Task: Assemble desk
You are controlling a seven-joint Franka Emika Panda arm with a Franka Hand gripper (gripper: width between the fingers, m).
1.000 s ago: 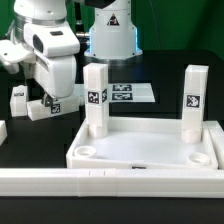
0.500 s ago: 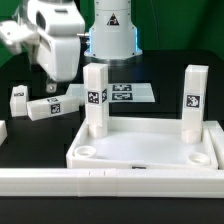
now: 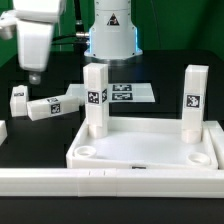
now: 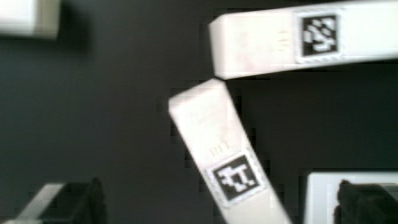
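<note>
Hovering w/ gripper [image 3: 34, 74] wide open & empty over loose leg [image 3: 47, 108]; 2 standing legs [image 3: 96, 98] in desktop [image 3: 140, 159], so next: drop, grab 3rd.

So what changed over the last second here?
The gripper, which was low over the lying leg, has lifted up, jaws open and empty. The leg is left on the table. Unchanged: the desk top with its two standing legs, the second lying leg beside the first, and the marker board.
</note>
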